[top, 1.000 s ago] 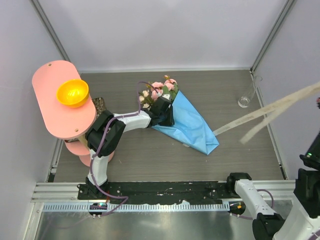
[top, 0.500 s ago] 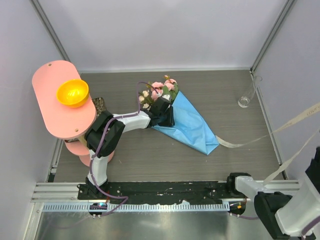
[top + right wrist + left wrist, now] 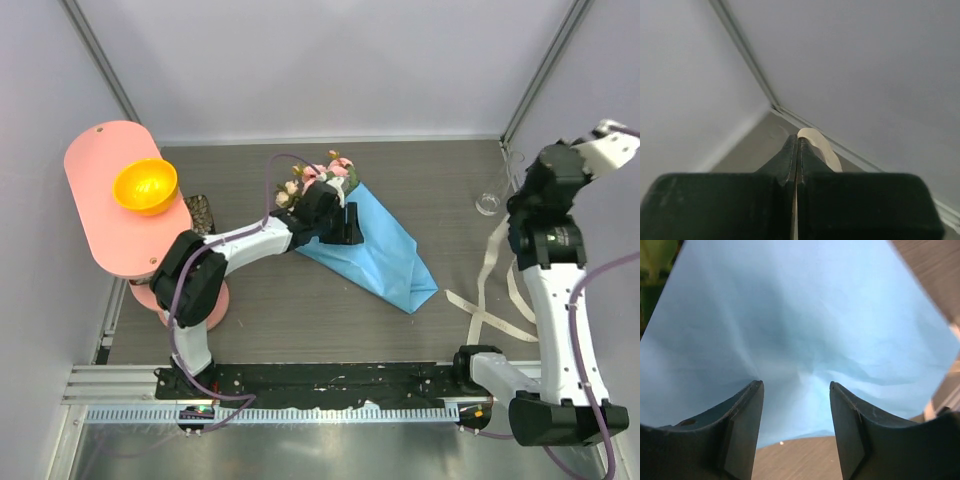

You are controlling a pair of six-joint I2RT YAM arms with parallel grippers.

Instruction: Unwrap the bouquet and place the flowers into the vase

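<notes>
Soft, even light is filling the top view, making only faint shadows on the table and no glare. Up close, the blue paper is glowing bright and looking blurry between the dark fingers of the left gripper. The right gripper and the cream ribbon are looking fuzzy against the pale walls.

An orange bowl sits on a pink oval shelf, well to the left of the left gripper fingers; a dark patterned cup stands just beside the shelf's edge, nearer those fingers; the grey wood-grain table lies beneath them.
</notes>
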